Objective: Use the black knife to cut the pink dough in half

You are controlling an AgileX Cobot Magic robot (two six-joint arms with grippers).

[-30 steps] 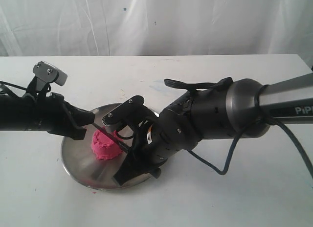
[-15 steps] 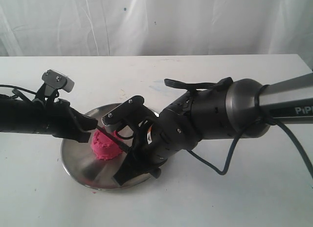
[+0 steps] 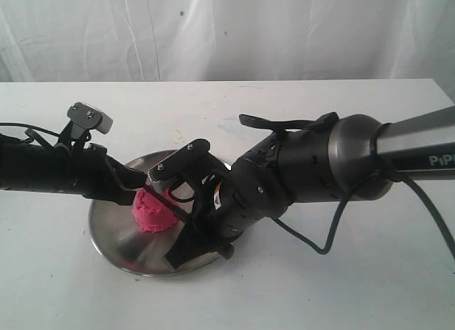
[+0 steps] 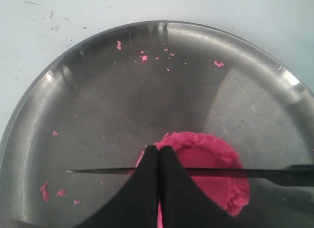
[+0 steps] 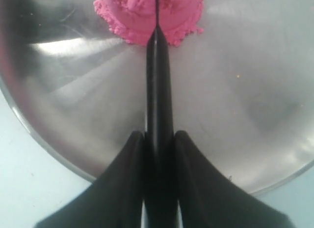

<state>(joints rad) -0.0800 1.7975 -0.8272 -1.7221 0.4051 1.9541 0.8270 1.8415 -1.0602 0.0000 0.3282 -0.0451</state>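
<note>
The pink dough (image 3: 151,216) sits as one dome on the round steel plate (image 3: 106,241). In the right wrist view my right gripper (image 5: 159,135) is shut on the handle of the black knife (image 5: 158,85), whose blade runs across the top of the pink dough (image 5: 142,14). The left wrist view shows the thin blade of the black knife (image 4: 100,171) lying over the middle of the pink dough (image 4: 213,164). My left gripper (image 4: 158,148) is shut with nothing in it, its tips over the blade at the dough's edge. I cannot tell whether they touch it.
Pink crumbs (image 4: 143,57) are scattered over the plate (image 4: 98,95). The plate stands on a white table (image 3: 341,287) with a white curtain behind. The bulky right arm (image 3: 313,166) hangs over the plate's right side, and the left arm (image 3: 43,173) reaches in from the left.
My left gripper has moved slightly right and down, closer to the dough and the blade. The right gripper, the knife and the dough have stayed where they were.
</note>
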